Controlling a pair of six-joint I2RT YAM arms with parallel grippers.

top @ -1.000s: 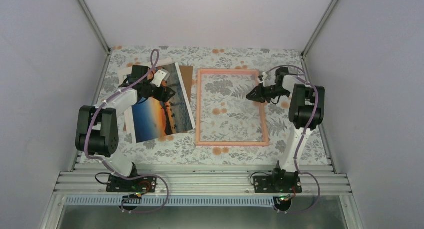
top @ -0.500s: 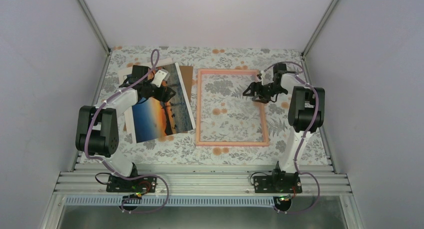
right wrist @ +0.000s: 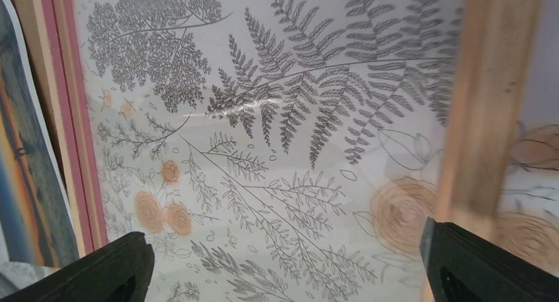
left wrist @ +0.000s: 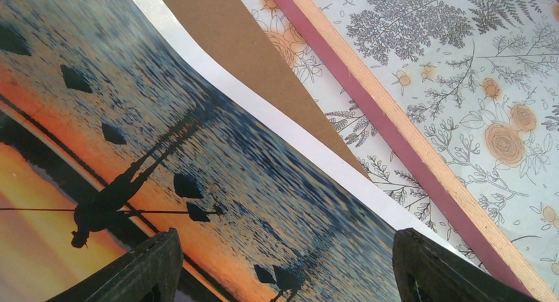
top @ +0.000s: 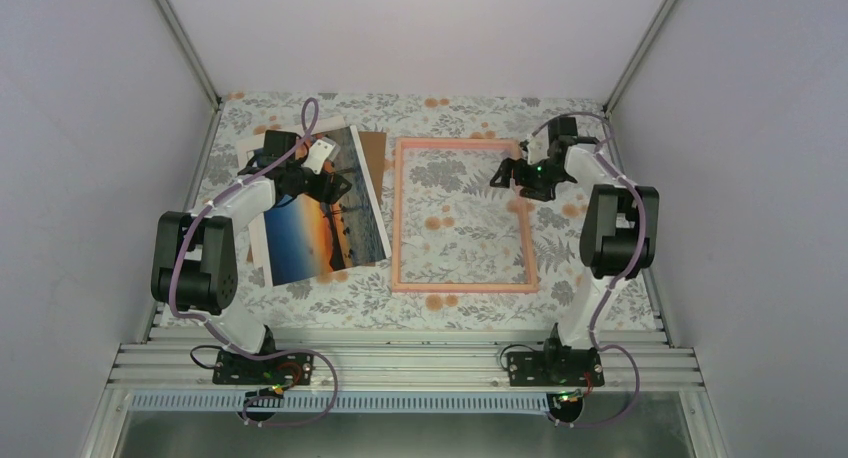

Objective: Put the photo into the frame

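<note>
The photo (top: 325,223), an orange sunset over blue water with a white border, lies left of centre, tilted. It fills the left of the left wrist view (left wrist: 165,150). My left gripper (top: 338,186) stands open over its upper part, with nothing between the fingertips (left wrist: 142,269). The pink frame (top: 397,218) lies flat to the right, floral tablecloth showing through it. My right gripper (top: 507,174) is open at the frame's right rail near the far corner. In the right wrist view that rail (right wrist: 488,104) runs blurred past the right finger (right wrist: 488,262), and the gripper (right wrist: 290,269) holds nothing.
A brown cardboard board (top: 375,153) lies partly under the photo's far right edge, next to the frame's left rail (left wrist: 395,117). White paper (top: 257,246) sticks out under the photo's left side. Metal posts and grey walls close in the table on three sides.
My right gripper has gone from shut to open and moved a little toward the far right corner of the frame. The frame, the photo and the left arm have not moved.
</note>
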